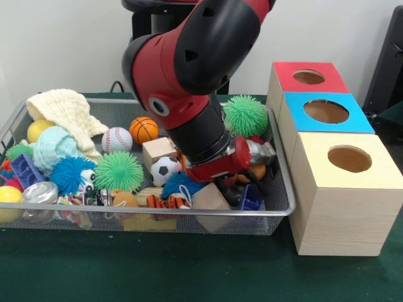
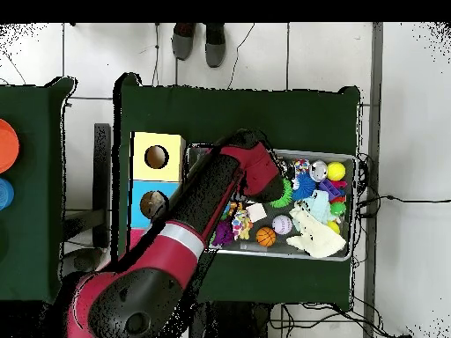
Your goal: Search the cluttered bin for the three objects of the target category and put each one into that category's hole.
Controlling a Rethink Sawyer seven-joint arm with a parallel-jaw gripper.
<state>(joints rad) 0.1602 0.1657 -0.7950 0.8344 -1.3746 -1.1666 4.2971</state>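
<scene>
Front view, left to right: the cluttered bin point(image 1: 282, 210), a silver wire-mesh basket, fills the left and middle of the frame on the green table point(image 1: 189, 270). At its upper left lies a cream knitted cloth point(image 1: 66, 112) over a yellow ball point(image 1: 38, 129); below these sit a pale blue crumpled cloth point(image 1: 53, 146), a blue spiky ball point(image 1: 70, 174) and a green spiky ball point(image 1: 118, 170). Toward the middle are a baseball point(image 1: 117, 139), a small basketball point(image 1: 143, 129), a wooden cube point(image 1: 157, 150) and a soccer ball point(image 1: 165, 170). The red and black arm point(image 1: 189, 63) comes down from the top centre into the bin's right half, and the gripper point(image 1: 242, 189) is buried among the toys there; I cannot tell how far it is open or whether it holds anything. Behind it sits another green spiky ball point(image 1: 245, 116). At the right edge stand three boxes just beside the bin: red-topped point(image 1: 286, 78), blue-topped point(image 1: 296, 116) and yellow-topped point(image 1: 315, 167), each with a round hole.
</scene>
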